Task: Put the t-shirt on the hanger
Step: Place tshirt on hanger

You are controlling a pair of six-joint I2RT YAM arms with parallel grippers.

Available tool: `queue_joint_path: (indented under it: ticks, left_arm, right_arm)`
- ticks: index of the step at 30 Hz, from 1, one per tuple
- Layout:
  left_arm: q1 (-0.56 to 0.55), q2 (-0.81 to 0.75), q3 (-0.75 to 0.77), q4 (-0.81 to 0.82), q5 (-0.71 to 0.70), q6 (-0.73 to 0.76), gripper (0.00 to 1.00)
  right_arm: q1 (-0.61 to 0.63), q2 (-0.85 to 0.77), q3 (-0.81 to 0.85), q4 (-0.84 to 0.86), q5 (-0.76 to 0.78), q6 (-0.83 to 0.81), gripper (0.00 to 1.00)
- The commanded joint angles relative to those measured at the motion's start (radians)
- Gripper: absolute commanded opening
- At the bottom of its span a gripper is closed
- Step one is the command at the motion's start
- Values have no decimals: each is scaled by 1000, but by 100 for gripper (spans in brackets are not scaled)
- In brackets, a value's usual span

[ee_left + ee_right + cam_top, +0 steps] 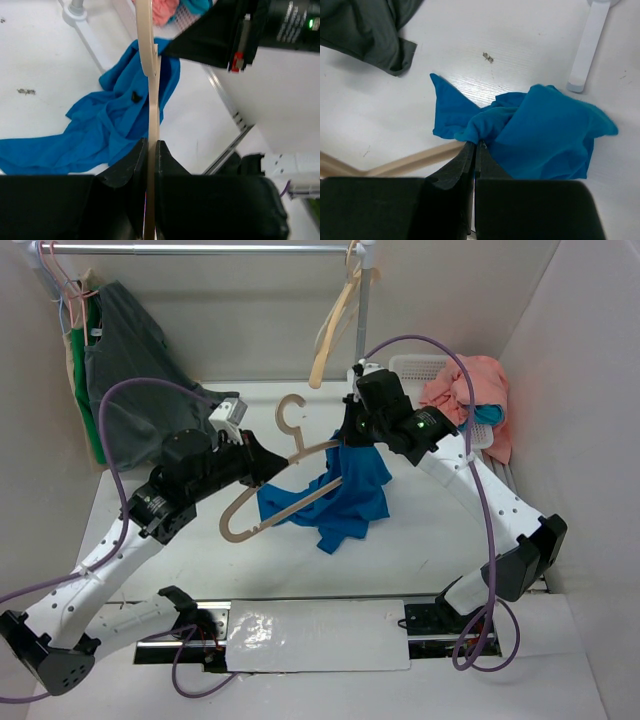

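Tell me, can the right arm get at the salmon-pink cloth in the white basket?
Probably not yet: the right hand is shut on the bright blue cloth t-shirt, though the salmon-pink cloth lies close beside it.

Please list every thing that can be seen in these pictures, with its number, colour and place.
t-shirt: 1, bright blue, bunched at mid-table
hanger: 1, brownish tan, mid-table, raised
cream hanger: 1, pale cream, on the rail, right end
wire hangers: number unclear, pinkish, on the rail, left end
grey shirt: 1, dark grey, hanging at back left
basket: 1, white, back right
pink cloth: 1, salmon pink, in the basket
rail: 1, grey metal, across the back
table: 1, white, under everything
left pincer: 1, black, shut on the hanger
right pincer: 1, black, shut on the t-shirt
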Motion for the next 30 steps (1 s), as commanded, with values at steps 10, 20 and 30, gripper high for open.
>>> queue_joint_path:
  ticks: [10, 20, 30]
  left_arm:
    - [-72, 165, -50, 378, -151, -171, 0]
    - [-152, 307, -30, 432, -352, -123, 0]
    - [-161, 190, -221, 758, -343, 62, 0]
  right_arm:
    - [35, -14, -61, 56, -23, 22, 0]
    - [62, -32, -35, 67, -35, 50, 0]
    - [90, -69, -85, 76, -80, 79, 0]
